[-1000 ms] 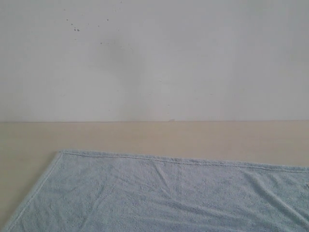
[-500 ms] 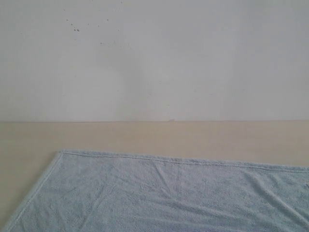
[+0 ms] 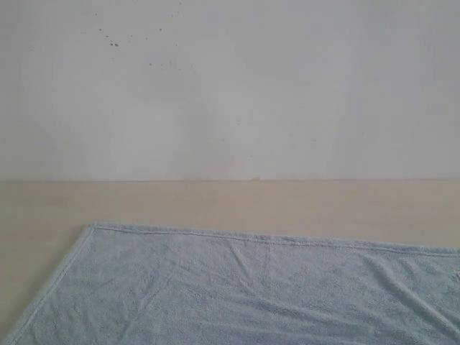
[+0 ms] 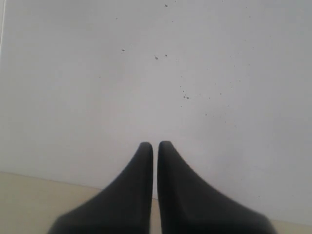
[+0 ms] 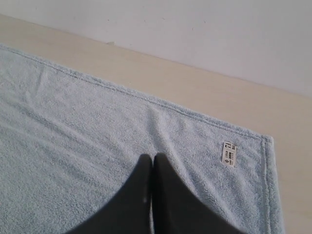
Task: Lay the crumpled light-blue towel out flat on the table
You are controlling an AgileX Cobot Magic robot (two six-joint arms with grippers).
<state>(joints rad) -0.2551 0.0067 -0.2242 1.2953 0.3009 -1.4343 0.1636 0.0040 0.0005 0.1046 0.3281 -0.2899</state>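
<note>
Bright, flat, diffuse light, faint crease shadows across the towel (image 3: 251,295), mild grain throughout.

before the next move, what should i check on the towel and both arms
1. Far hem of the towel lying straight on the table: ok.
2. Towel surface fully smooth: not ok, faint creases run in from the far hem.
3. Corner by the label unfolded and flat: ok.
4. Near edge of the towel flat: cannot tell, it is out of view.
5. Left gripper free: ok, jaws shut on nothing, facing the wall.
6. Right gripper clear of the cloth: ok, jaws shut over the towel.
</note>
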